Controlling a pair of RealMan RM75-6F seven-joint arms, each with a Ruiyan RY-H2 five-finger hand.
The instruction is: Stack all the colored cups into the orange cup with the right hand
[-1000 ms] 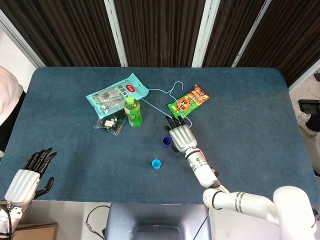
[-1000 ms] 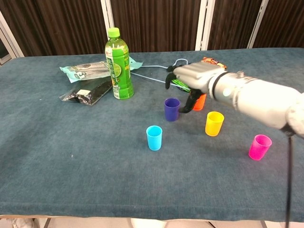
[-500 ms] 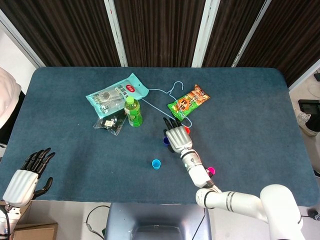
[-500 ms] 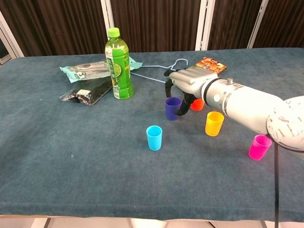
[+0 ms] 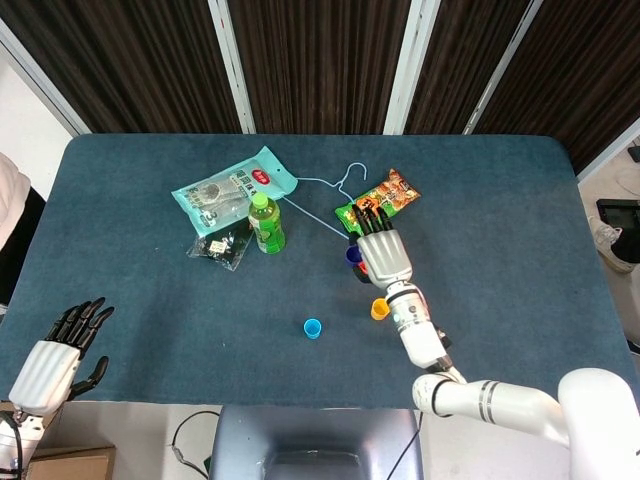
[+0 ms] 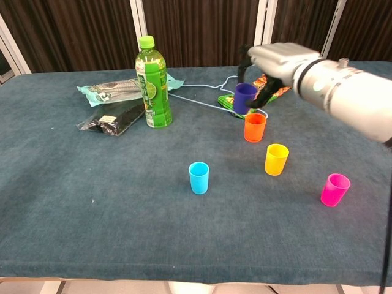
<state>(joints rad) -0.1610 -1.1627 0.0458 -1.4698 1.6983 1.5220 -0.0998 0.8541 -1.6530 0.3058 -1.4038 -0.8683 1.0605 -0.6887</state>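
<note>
Right hand (image 6: 275,61) holds the purple cup (image 6: 245,98) in the air just above the orange cup (image 6: 255,127). Left hand (image 5: 55,352) hangs open over the table's near left corner.

From above, the white right hand (image 5: 381,254) is stretched over the dark blue-grey cloth table (image 5: 500,220), fingers pointing at the orange-and-green snack packet (image 5: 384,199), with a dark purple cup (image 5: 351,254) showing at its left edge. A yellow-orange cup (image 5: 379,309) sits beside the forearm, and a small light blue cup (image 5: 313,328) stands apart to the left. The left hand (image 5: 52,358) rests spread at the table's near left corner, holding nothing.
</note>
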